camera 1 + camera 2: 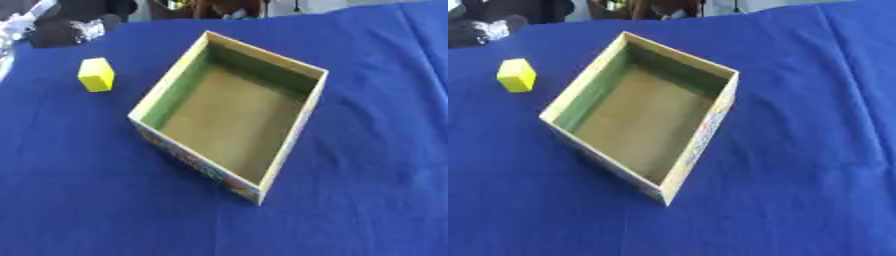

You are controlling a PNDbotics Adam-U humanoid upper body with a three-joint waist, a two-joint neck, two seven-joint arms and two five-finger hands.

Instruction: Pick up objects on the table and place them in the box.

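Far left corner: dark and silvery shapes (61, 27), cut by the edge, too blurred to identify
Box outer print (197, 165): colourful, unreadable
Tabletop (385, 150): blue cloth, cut off on all sides but the far one
Far edge: brown shapes (645, 7), unclear

A yellow block (516, 75) lies left of the open box (700, 135) on blue cloth (815, 150).

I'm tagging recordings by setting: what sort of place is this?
Probably a lab or demo table staged for a pick-and-place exercise: a blue cloth covers it, with only an empty open cardboard box and a yellow block beside it. Dark clutter lies at the far edge.
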